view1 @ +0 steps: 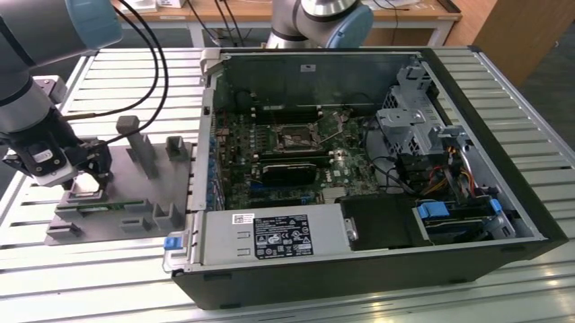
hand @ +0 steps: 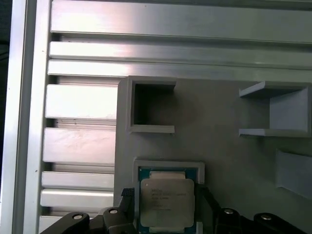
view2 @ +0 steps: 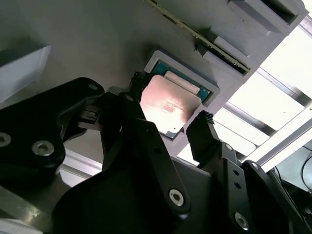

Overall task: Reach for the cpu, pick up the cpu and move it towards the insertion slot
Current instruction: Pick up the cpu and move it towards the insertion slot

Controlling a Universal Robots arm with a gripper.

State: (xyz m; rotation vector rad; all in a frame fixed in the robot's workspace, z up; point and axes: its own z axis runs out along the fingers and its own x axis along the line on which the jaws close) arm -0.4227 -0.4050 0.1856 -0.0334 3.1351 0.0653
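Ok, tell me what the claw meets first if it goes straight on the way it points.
The cpu, lying in its square recess on the grey tray, directly ahead of the claw. How much gap remains between them cannot be judged.

So the whole setup sits on a slatted aluminium table point(view1: 90, 286), ribbed silver slats running across it. Two things lie directly on it: a flat grey tray point(view1: 99, 229) on the exterior view's left and an open black computer case point(view1: 359, 282) just beside it, to the right. Both wrist views catch the tray's edge over the slats point(hand: 78, 102) point(view2: 273, 112).
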